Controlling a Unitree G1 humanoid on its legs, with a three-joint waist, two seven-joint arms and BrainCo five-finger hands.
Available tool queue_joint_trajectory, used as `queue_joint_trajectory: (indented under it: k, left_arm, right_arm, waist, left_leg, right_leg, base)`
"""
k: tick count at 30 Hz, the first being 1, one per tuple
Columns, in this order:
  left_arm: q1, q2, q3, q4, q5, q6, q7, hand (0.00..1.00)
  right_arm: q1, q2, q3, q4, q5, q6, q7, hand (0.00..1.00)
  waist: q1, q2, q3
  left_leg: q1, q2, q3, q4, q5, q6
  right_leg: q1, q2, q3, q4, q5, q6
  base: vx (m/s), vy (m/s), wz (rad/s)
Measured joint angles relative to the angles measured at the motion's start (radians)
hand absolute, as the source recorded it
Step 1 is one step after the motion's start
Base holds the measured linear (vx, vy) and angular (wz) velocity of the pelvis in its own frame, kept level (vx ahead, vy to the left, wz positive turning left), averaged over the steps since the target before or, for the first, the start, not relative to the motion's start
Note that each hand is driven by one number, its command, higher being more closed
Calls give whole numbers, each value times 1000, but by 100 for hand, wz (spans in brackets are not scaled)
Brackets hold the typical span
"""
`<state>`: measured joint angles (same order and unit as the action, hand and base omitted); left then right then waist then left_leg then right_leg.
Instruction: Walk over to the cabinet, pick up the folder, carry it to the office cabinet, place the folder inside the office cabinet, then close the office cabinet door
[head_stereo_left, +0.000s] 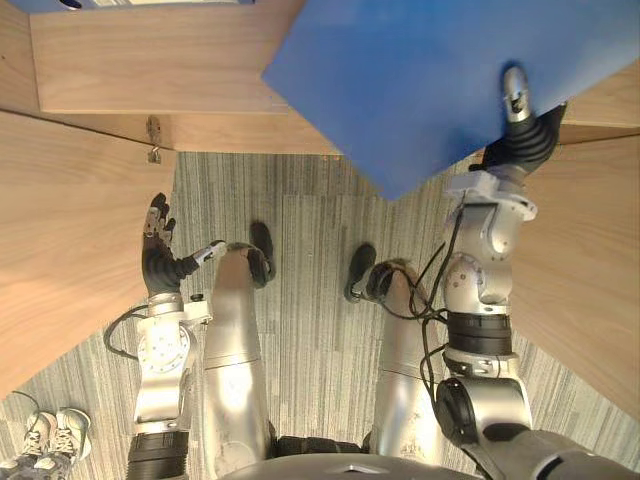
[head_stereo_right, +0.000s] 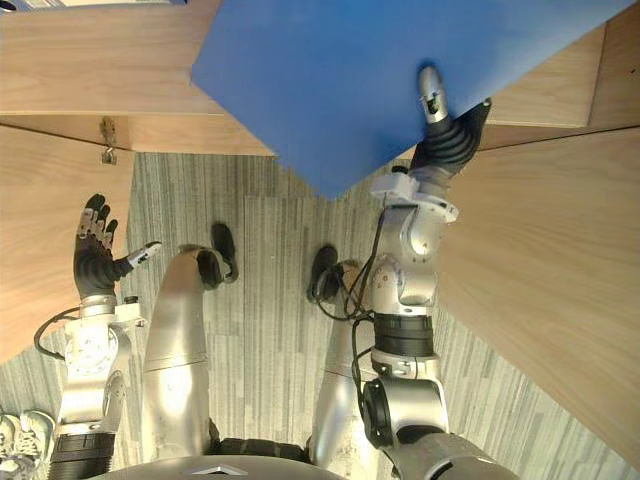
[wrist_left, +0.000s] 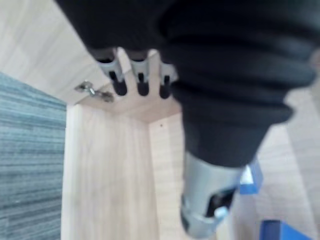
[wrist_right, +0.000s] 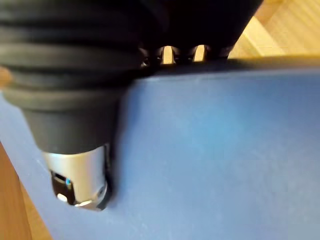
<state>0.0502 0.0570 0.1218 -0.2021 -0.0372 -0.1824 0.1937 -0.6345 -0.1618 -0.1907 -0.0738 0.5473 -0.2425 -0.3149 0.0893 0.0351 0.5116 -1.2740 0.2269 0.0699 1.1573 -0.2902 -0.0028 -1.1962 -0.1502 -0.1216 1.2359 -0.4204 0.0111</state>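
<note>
1. Woodwork first: the office cabinet (head_stereo_left: 150, 70) stood open ahead of me in pale timber. Its left door (head_stereo_left: 60, 250) and right door (head_stereo_left: 590, 280) were swung out to either side over the striped carpet (head_stereo_left: 300, 230).
2. The folder (head_stereo_left: 420, 80), a broad blue sheet, hung in the air before the opening with one corner pointing down at the carpet. It was not yet set inside.
3. I judged it light and fairly stiff, but smooth-faced and likely to slip. Held by one edge, its wide flat body would lever against my grip, so a hold near the middle of that edge seemed the safest place.
4. My right hand (head_stereo_left: 525, 140) was clamped on the folder's near edge, with the thumb pressed on its upper face and the fingers behind it.
5. My left hand (head_stereo_left: 158, 250) held nothing. Its fingers were straight and spread, close beside the left door.
6. A small metal hinge (head_stereo_left: 153, 135) sat where that door met the cabinet.
</note>
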Motion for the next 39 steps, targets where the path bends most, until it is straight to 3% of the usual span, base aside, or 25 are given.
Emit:
queue_joint_trajectory:
  k: [7, 16, 27, 28, 31, 39]
  left_arm:
    - [-2, 0, -10, -14, 0, 2, 20, 0]
    - [6, 0, -48, -14, 0, 6, 22, 0]
    - [53, -1, -69, -21, -6, 5, 18, 0]
    - [25, -1, -71, -11, -18, 6, 18, 0]
    - [-46, 1, -73, 17, -22, 21, 21, 0]
    - [-1, 2, -56, 17, -124, 21, 10, 0]
  right_arm:
    - [-165, -17, -53, 136, 168, -8, -50, 100]
    - [-325, -118, -121, 235, 421, -20, -107, 100]
    - [-438, -262, -144, 346, 556, -29, -119, 100]
    - [-463, -262, -127, 368, 564, -35, -124, 0]
    - [-524, -264, -119, 423, 589, -35, -128, 0]
    - [-567, -384, -30, 491, 629, -18, -72, 0]
  waist:
    - [0, 0, -1]
    - [12, -1, -4]
    - [12, 0, -6]
    - [10, 0, -6]
    - [9, -1, -16]
    - [14, -1, -40]
  left_leg:
    - [-48, 1, -16, 18, 9, -4]
    - [-71, -7, -35, -4, 32, -3]
    - [-70, -23, -44, -117, 99, -20]
    - [-68, -23, -43, -132, 107, -21]
    - [-66, -28, -43, -160, 125, -22]
    - [-39, -31, -41, -222, 156, -28]
  right_leg:
    - [-41, 0, -10, 19, 4, -9]
    - [-54, -4, -33, 8, 8, -16]
    - [-54, -13, -78, -61, 29, -46]
    - [-53, -12, -81, -72, 33, -47]
    - [-53, -14, -87, -89, 41, -49]
    - [-27, -14, -104, -134, 57, -54]
  base:
    - [-82, -49, 1]
    - [-32, -39, 5]
    - [-10, -40, 9]
    - [6, -25, 3]
    - [6, -14, 7]
    - [10, -1, 5]
